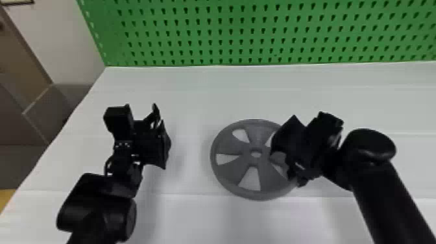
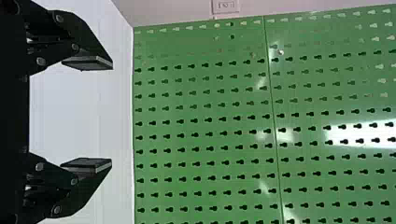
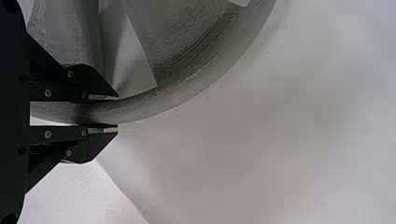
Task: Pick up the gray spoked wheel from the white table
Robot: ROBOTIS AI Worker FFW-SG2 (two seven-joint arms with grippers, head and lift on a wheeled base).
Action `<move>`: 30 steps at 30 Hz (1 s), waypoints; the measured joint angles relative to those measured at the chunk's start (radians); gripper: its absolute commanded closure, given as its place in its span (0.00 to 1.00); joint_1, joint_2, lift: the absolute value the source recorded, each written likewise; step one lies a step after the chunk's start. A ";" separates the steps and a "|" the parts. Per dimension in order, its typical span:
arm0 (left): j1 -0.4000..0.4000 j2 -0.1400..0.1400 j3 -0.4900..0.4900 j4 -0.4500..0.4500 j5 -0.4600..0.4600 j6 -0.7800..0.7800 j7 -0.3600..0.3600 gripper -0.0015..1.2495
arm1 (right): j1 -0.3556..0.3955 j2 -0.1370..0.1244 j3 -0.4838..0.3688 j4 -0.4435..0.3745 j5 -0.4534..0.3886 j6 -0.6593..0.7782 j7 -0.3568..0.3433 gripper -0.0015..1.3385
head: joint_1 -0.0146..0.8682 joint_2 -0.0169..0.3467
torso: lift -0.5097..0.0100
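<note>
Right arm (image 1: 386, 201) is up close, and its gripper (image 1: 292, 142) is clamped on the rim of the gray spoked wheel (image 1: 228, 172), over the white table (image 1: 194, 97), though can't tell if they're touching. Left gripper's (image 1: 160, 136) fingers are wide apart, off beside the wheel.

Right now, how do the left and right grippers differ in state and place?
The left gripper is open and empty; the right gripper is closed on the wheel's rim. The left gripper is left of the wheel, the right gripper at its right side. Both are black, two-fingered.
</note>
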 measured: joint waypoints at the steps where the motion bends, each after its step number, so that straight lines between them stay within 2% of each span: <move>1: 0.000 0.000 0.000 0.000 0.000 0.000 0.000 0.41 | 0.001 0.000 0.000 -0.012 0.009 0.002 0.000 0.80 | 0.90 0.38 | 0.85; 8: 0.002 0.001 0.002 -0.003 0.001 0.004 0.000 0.41 | -0.005 0.000 0.016 -0.118 0.105 0.023 0.000 0.80 | 0.90 0.38 | 0.85; 17: 0.003 0.001 0.003 -0.008 0.002 0.014 0.000 0.41 | -0.013 0.000 0.087 -0.270 0.332 0.024 0.004 0.80 | 0.90 0.38 | 0.85; 18: 0.003 0.001 0.003 -0.009 0.002 0.015 0.000 0.41 | -0.011 0.000 0.090 -0.279 0.357 0.022 0.019 0.80 | 0.90 0.38 | 0.85; 25: 0.007 0.001 0.009 -0.017 0.003 0.020 -0.001 0.41 | 0.019 0.000 0.095 -0.317 0.569 -0.022 0.317 0.82 | 0.90 0.38 | 0.85; 30: 0.011 0.001 0.015 -0.024 0.004 0.025 -0.001 0.41 | 0.035 -0.004 0.112 -0.335 0.717 -0.065 0.430 0.85 | 0.90 0.38 | 0.85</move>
